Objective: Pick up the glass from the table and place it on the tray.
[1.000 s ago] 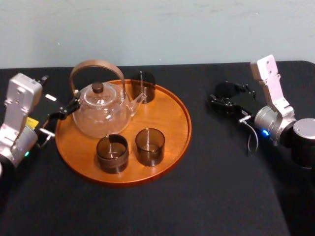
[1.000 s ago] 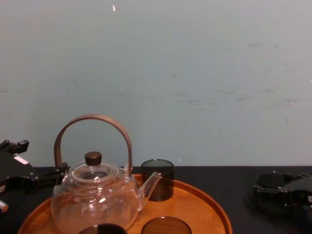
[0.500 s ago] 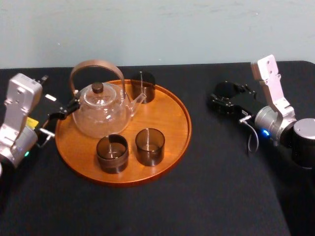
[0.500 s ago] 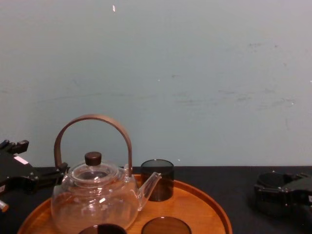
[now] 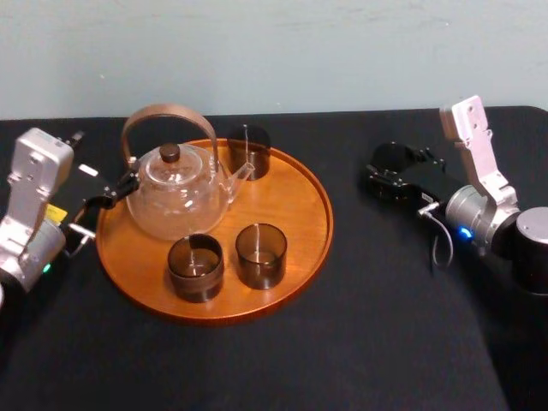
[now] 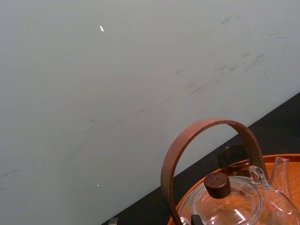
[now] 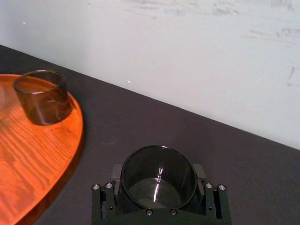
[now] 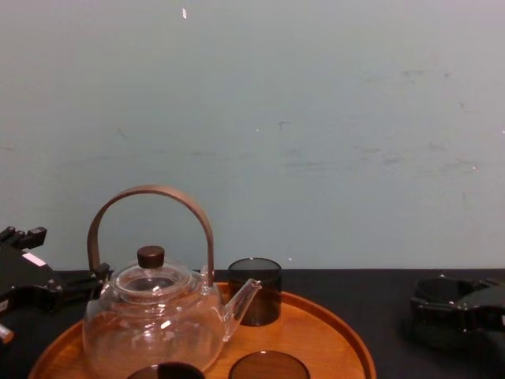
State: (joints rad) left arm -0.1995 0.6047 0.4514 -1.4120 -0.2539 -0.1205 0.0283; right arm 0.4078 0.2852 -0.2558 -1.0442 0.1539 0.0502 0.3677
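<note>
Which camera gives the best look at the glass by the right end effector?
The right wrist view: the glass sits in the right end effector, with its rim and inside plainly visible. The head view shows it as a small dark shape right of the tray; the chest view shows a dark outline at its lower right.

The tabletop (image 5: 360, 342) is matte black. Behind it stands a plain wall (image 8: 331, 95), painted pale grey-green, which meets the tabletop's far edge in one straight horizontal line. Faint scuff marks (image 8: 379, 158) and thin streaks cross the wall above the tabletop's right half. A small bright speck (image 8: 184, 13) sits high above its left half. Illumination is soft and even.
</note>
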